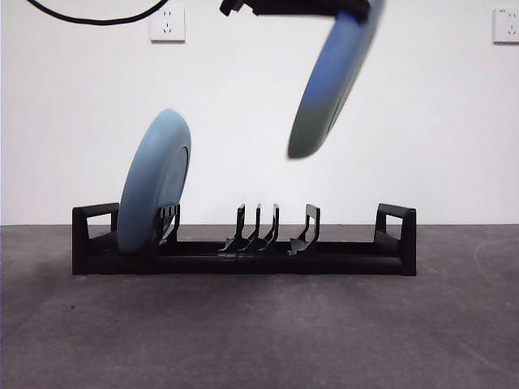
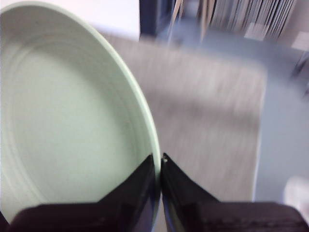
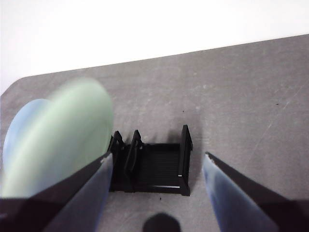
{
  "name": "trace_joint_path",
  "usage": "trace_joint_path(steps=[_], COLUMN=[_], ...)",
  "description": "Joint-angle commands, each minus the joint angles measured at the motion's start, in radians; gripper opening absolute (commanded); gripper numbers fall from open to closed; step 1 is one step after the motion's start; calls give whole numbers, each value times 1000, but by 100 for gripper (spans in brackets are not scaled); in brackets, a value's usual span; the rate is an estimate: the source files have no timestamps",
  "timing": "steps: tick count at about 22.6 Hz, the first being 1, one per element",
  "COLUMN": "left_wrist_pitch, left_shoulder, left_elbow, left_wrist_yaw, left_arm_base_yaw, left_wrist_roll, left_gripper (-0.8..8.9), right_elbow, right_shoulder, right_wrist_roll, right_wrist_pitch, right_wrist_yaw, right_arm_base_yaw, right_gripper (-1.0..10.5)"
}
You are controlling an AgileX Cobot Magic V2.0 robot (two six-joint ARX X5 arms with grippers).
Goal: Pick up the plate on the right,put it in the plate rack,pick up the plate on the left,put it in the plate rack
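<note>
Two plates counted, one rack, two grippers. Long low black plate rack (image 1: 243, 253) on the dark grey table (image 1: 259, 332), a square looped handle at each of its two ends, upright curved prongs in three clusters along its length. One pale blue plate (image 1: 154, 182) already standing on edge in the rack's left-end slots, leaning a little toward the rack's middle, its lower rim down between the prongs beside the left handle. Second plate (image 1: 336, 77), pale green on its inner face in the wrist views and blurred in the front view, hanging tilted in the air high above the right half of the rack, touching neither rack nor table, lower edge well clear of the prongs. Left gripper (image 2: 160, 162) clamped on that plate's rim, the two black jaws pressed together with the thin edge between them, the ribbed inner face of the plate (image 2: 67, 111) spreading away from the jaws. Right gripper (image 3: 157, 162) above the rack, jaws spread wide with nothing between them, looking across the rack's right end, both plates at the left of its view. Behind the rack, a white wall (image 1: 243, 113) with two outlets (image 1: 167, 23), one near each upper corner.
</note>
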Motion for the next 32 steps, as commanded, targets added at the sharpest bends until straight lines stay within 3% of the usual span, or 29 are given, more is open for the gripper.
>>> trace_joint_path(steps=[1, 6, 15, 32], left_wrist_pitch=[109, 229, 386, 414], left_shoulder=[3, 6, 105, 280], left_elbow=[-5, -5, -5, -5], left_wrist_yaw=[74, 126, 148, 119], left_arm_base_yaw=[62, 157, 217, 241], left_wrist_roll=[-148, -242, -404, -405], left_gripper=[-9, -9, -9, -9], right_elbow=[-2, -2, -2, -2], right_shoulder=[2, 13, 29, 61], right_wrist_roll=[-9, -9, -8, -16], right_wrist_pitch=[3, 4, 33, 48], right_wrist_yaw=[5, 3, 2, 3], right_arm_base_yaw=[-2, -2, -2, -2], right_gripper=[314, 314, 312, 312])
